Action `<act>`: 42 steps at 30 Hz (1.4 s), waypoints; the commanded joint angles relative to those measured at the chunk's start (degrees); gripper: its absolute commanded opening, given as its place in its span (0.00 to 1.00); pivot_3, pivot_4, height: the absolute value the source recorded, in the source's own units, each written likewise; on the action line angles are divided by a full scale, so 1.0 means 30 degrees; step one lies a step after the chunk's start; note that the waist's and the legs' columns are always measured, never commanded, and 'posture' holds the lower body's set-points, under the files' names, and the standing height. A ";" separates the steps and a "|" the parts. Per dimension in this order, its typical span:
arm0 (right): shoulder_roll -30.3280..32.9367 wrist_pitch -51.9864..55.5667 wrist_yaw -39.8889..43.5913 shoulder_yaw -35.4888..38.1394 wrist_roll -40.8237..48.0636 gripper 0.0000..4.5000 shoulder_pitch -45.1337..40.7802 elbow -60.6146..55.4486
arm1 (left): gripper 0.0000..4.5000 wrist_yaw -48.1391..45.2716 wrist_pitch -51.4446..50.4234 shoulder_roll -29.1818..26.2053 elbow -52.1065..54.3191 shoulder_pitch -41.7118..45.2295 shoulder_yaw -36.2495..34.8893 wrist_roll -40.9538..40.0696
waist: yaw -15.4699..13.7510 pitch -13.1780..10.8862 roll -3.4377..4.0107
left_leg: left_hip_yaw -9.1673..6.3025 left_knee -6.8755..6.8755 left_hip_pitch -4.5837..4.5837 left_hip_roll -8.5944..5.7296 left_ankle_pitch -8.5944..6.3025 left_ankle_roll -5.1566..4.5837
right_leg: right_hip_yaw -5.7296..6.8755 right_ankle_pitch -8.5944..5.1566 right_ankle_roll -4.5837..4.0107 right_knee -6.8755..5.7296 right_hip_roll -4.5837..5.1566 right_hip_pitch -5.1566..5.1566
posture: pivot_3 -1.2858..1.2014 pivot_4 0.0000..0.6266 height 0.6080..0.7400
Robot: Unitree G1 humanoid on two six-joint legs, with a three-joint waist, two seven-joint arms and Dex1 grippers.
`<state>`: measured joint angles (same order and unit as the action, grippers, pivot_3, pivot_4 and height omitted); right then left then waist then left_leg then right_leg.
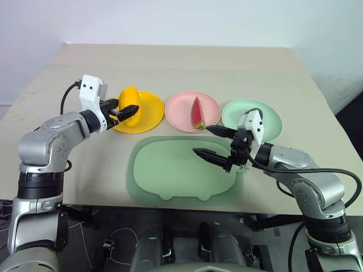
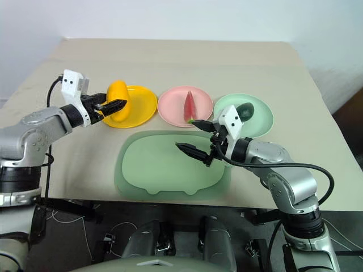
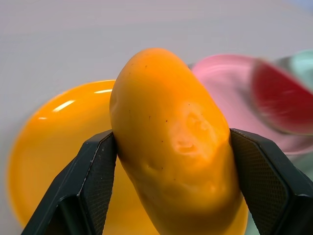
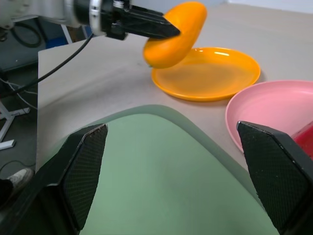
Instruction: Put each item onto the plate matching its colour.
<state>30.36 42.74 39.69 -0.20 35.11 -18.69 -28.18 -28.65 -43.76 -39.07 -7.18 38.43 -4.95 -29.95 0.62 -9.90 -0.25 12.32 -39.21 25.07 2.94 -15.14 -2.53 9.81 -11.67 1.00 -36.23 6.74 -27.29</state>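
on the table [image 1: 170,62], left fingers [image 1: 120,113] clamp the mango [image 1: 130,105], hiding some yellow plate [image 1: 148,110]; right fingers [image 1: 212,144] spread wide.

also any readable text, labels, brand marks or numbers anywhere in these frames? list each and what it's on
None. No print on the yellow plate, pink plate, light green plate, pig-shaped mat, mango, watermelon wedge or table. No marking can be read on the left gripper or right gripper.
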 commanded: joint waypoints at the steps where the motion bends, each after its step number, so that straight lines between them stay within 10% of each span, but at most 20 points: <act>1: -0.0019 -0.0493 -0.0054 0.0064 0.0039 1.00 -0.0303 -0.0414 | 0.73 -0.1102 0.1548 0.0111 -0.1986 0.1153 0.1177 0.1856 | 0.0009 0.0000 0.0000 | 0.0000 0.0000 0.0003 0.0000 -0.0001 -0.0001 | 0.0000 0.0000 0.0000 0.0000 0.0000 -0.0005 | 0.52 0.24 0.67; 10: 0.0222 -0.0226 -0.0348 0.0297 0.0077 1.00 -0.0439 -0.0567 | 0.73 -0.1490 0.4172 0.1608 -0.8042 0.3946 0.2144 0.4965 | 0.0070 -0.0017 -0.0030 | -0.0003 -0.0009 0.0031 0.0002 0.0001 -0.0003 | 0.0010 0.0006 0.0006 -0.0006 0.0005 -0.0030 | 0.52 0.24 0.67; 12: 0.0260 -0.0182 -0.0475 0.0325 0.0087 1.00 -0.0349 -0.0692 | 0.73 -0.1702 0.4260 0.1984 -0.7595 0.3819 0.1682 0.4610 | 0.0057 -0.0018 -0.0031 | -0.0005 -0.0008 0.0033 0.0005 0.0002 -0.0005 | 0.0011 0.0006 0.0009 -0.0013 0.0002 -0.0036 | 0.52 0.24 0.67; 15: 0.0297 -0.0216 -0.0562 0.0397 0.0122 1.00 -0.0276 -0.0680 | 0.99 -0.1795 0.4087 0.2225 -0.6771 0.3303 0.1251 0.4516 | 0.0059 -0.0023 -0.0040 | -0.0005 -0.0017 0.0040 0.0005 0.0005 -0.0008 | 0.0012 0.0008 0.0011 -0.0026 0.0002 -0.0041 | 0.52 0.24 0.67; 24: 0.0381 -0.0779 -0.0306 0.0437 0.0006 1.00 0.0256 -0.0422 | 0.99 -0.1734 0.4782 0.1397 -0.5677 0.3207 -0.0268 0.4763 | 0.0058 -0.0028 -0.0048 | -0.0005 -0.0027 0.0040 0.0003 0.0006 -0.0011 | 0.0012 0.0009 0.0015 -0.0032 0.0001 -0.0034 | 0.52 0.24 0.67; 42: -0.0111 -0.1697 -0.0800 0.3276 0.1807 1.00 0.1816 -0.0544 | 0.99 -1.0072 0.7594 -0.0190 0.3371 -0.7195 -0.4953 -0.1622 | -0.0200 -0.0029 -0.0051 | -0.0010 -0.0032 0.0024 0.0002 0.0003 0.0000 | 0.0019 -0.0035 -0.0025 -0.0018 0.0020 -0.0012 | 0.52 0.24 0.67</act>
<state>29.69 38.31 37.21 7.28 38.52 -13.41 -27.36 -57.94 -21.67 -39.36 0.16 16.49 -18.95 -33.02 0.02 -9.99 -0.40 12.28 -39.33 25.14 2.93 -15.13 -2.53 9.86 -11.85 1.01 -36.23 6.82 -27.28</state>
